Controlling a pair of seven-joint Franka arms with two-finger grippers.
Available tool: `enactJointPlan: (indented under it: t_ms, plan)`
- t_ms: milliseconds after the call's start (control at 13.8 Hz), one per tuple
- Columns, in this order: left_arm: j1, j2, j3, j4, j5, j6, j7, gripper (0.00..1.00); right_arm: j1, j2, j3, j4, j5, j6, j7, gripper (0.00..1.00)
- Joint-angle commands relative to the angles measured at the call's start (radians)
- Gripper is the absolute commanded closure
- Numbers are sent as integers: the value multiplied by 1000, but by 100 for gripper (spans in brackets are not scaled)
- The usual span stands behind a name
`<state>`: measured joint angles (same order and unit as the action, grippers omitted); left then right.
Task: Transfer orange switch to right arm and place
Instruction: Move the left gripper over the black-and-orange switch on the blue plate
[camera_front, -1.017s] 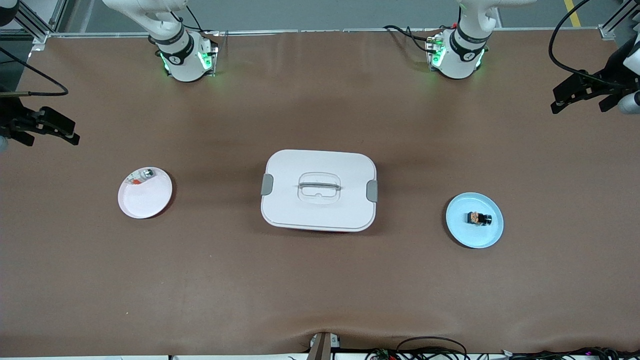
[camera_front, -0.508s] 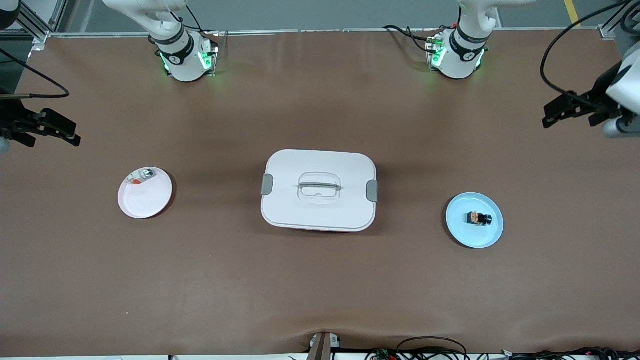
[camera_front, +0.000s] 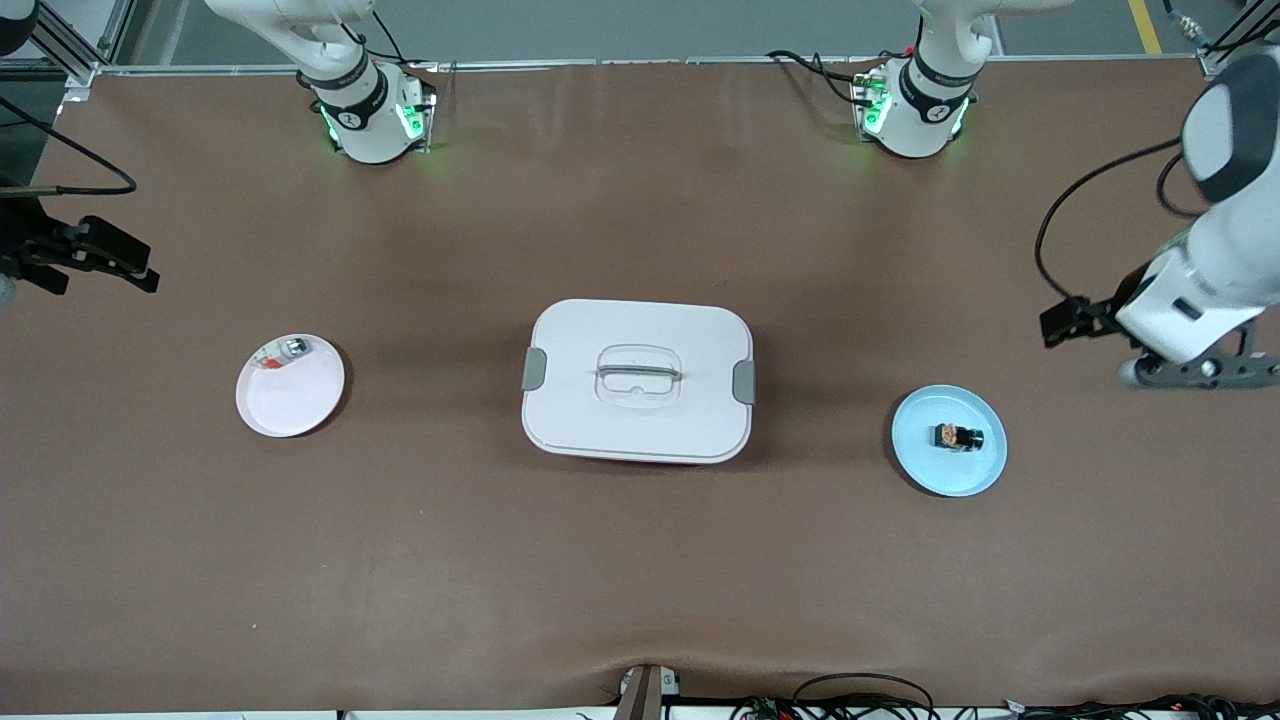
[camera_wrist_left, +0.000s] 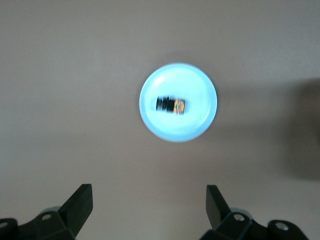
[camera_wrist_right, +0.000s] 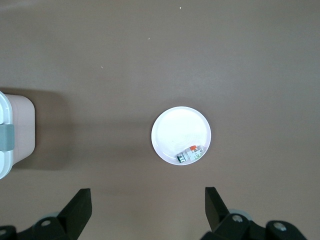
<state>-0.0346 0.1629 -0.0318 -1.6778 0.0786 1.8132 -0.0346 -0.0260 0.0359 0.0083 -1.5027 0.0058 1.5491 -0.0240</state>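
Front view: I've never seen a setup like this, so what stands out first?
A big white lidded box sits mid-table. Toward the left arm's end a pale blue plate holds the orange switch; toward the right arm's end a white plate holds a small silver-and-red part. The left gripper, open, is over the table by the blue plate; the right gripper waits open at the table's edge.

No text, label, brand, number or sign can be read anywhere in these views. The black bands on the two arm bases (camera_front: 370, 105) near the table's edge carry small white marks, but these are too small to make out. The white box (camera_front: 637, 380), the plates beside it and the small parts on them show no legible print.
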Motion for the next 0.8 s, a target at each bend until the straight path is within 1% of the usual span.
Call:
enactJointPlan:
  t_ms: [0,218,363,508,726]
  plan:
    - [5,21,-5,-107,18,171,21,0,-9,13,7,29,-15,-9,-8,0]
    - [18,66,-3,-209,18,348,99,0,-9,13,7,29,-15,-9,-8,0]
    - [36,101,-3,-232,20,385,102,0,-9,13,7,29,-15,-9,-8,0]
    - [38,136,-5,-231,20,390,102,0,-9,13,7,29,-15,-9,-8,0]
    - [41,199,-3,-231,18,439,102,0,-9,15,7,29,-15,-9,-8,0]
